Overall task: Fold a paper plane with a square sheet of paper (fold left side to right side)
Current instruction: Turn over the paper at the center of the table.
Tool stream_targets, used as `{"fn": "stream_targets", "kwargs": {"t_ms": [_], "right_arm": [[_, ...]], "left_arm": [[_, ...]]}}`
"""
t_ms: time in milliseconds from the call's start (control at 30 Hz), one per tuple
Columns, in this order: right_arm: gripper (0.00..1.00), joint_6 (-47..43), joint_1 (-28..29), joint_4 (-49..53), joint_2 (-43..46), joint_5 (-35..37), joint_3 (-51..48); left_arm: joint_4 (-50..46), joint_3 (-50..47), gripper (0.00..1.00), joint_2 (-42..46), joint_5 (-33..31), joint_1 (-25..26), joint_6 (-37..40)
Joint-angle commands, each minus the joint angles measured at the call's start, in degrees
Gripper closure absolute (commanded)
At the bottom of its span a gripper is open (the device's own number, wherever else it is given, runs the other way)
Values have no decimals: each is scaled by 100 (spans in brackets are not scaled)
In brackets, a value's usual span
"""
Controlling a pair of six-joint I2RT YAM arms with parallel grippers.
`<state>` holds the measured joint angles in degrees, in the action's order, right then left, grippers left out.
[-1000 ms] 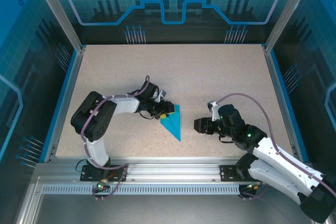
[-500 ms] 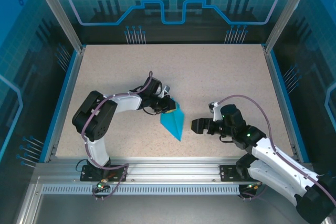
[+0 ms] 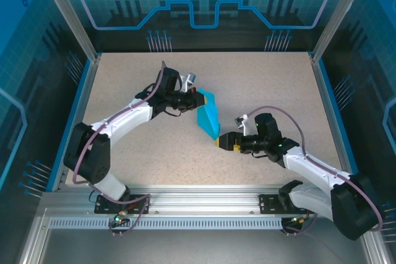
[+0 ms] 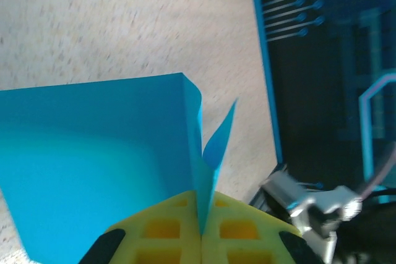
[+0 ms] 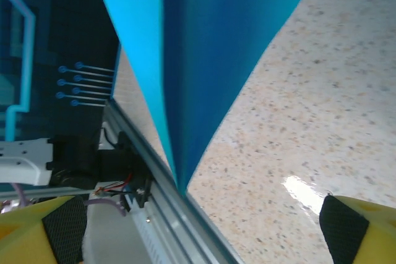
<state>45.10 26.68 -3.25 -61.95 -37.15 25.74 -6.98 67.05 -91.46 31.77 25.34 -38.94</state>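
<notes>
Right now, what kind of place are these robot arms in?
Probably a robot lab test cell, not a home. A left arm and a right arm stand at a speckled table, fenced by a metal frame and glowing blue wall panels.

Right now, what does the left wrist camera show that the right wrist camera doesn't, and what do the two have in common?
Left wrist view: the left gripper, jaws shut on the paper plane along its folded edge, with the layers fanning apart above the grip.
Right wrist view: the right gripper, jaws wide open, with the plane's pointed tip aimed at the gap between them, plus a metal frame rail.
Both: the teal paper, the speckled table and the dark wall with blue pins.
</notes>
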Motion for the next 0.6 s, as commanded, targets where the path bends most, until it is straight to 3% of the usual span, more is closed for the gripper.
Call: {"fn": "stream_targets", "kwargs": {"t_ms": [0,367,567], "right_arm": [[0,194,-33,-714,-144,-608,255],[1,1122,48,-2283,-493,-992,521],[22,1296,-11,-2384,-503,-1013,803]], "left_arm": [[-148,277,94,261,55,-56,-167],[662,114,94,514,527,-56,-978],[970,-119,94,510,728,-56,-1198]]}}
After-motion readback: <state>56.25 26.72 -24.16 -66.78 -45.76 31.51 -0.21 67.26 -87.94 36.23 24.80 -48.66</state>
